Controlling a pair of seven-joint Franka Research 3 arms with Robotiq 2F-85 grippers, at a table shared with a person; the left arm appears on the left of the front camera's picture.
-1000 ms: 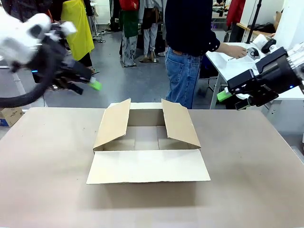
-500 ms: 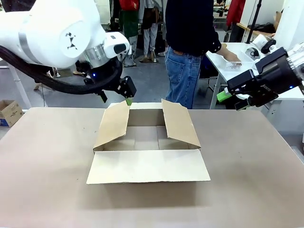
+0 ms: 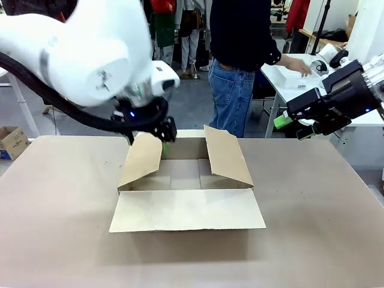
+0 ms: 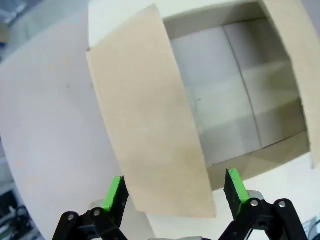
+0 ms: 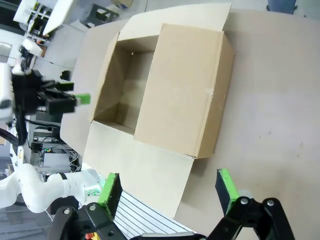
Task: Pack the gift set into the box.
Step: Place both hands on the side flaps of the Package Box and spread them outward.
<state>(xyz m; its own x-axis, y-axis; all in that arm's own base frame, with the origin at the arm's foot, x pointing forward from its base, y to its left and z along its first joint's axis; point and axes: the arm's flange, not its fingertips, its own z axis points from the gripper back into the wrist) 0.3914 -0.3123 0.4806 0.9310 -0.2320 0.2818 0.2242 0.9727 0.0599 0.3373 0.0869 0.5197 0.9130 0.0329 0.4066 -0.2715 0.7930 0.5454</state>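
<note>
The brown cardboard box point(image 3: 186, 210) lies open in the middle of the table, its flaps spread and its inside point(image 4: 220, 100) bare. My left gripper point(image 3: 161, 143) is open at the far end of the box's left flap point(image 4: 150, 130), whose edge lies between the green pads point(image 4: 115, 192). High off the table's right side, my right gripper point(image 3: 293, 125) hangs open and holds nothing; its wrist view looks down on the box point(image 5: 180, 85). Part of the gift set's white basket point(image 3: 295, 79) shows on a side table under a person's hand point(image 3: 298, 65). Its contents are too small to tell.
A person in a dark top and jeans point(image 3: 231, 90) stands at the far side, reaching right to the white side table point(image 3: 282, 84). A small printed carton point(image 3: 12, 143) sits on the floor at far left. Bare tabletop point(image 3: 312, 228) surrounds the box.
My left arm has swung in from the far left and lowered to the far end of the box's left flap. The person's hand shifted on the side table. My right arm has stayed still.
</note>
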